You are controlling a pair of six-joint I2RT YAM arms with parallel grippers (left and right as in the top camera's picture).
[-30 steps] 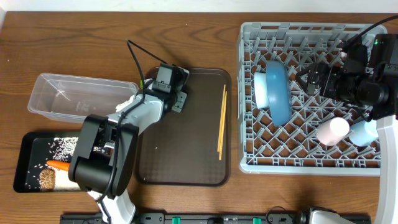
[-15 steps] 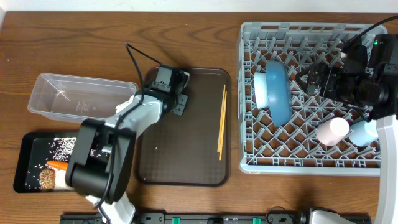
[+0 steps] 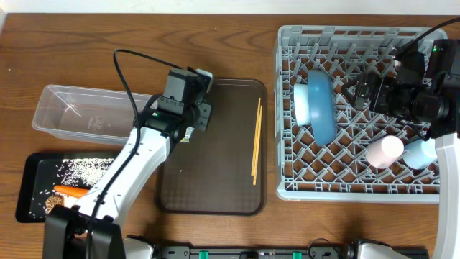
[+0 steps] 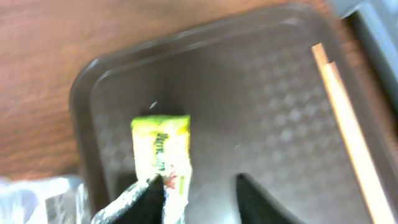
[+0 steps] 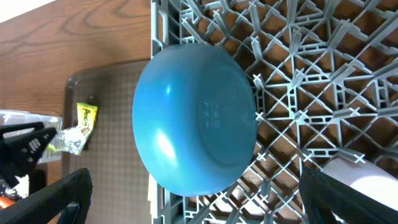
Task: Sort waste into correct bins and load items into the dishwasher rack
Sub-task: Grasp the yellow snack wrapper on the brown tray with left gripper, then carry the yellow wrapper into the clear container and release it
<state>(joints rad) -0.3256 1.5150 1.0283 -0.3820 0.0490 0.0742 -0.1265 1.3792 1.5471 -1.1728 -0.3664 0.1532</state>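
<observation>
The yellow-green wrapper (image 4: 163, 149) lies below my left gripper (image 4: 199, 182), on the left side of the brown serving tray (image 4: 280, 93). A clear gap separates the gripper's two fingers, so the jaws stand apart. From overhead the wrapper (image 3: 188, 133) shows just under that gripper (image 3: 190, 124). My right gripper (image 3: 352, 92) stands open over the dishwasher rack (image 3: 287, 180), facing the blue plate (image 5: 193, 118). The plate (image 3: 321, 104) stands on edge beside the white bowl (image 3: 300, 101). The pink cup (image 3: 384, 151) and light blue cup (image 3: 419, 152) sit in the rack. Chopsticks (image 3: 255, 140) lie on the tray.
The clear tub (image 3: 79, 111) stands left of the serving tray (image 3: 215, 187). In front of it the black tray (image 3: 29, 173) holds rice (image 3: 72, 169), the carrot (image 3: 70, 191) and a brown lump (image 3: 54, 206). The left arm's cable loops over the table behind the tub.
The left arm has stretched out and its gripper has risen, with the wrapper below its fingertips. The right arm has not moved.
</observation>
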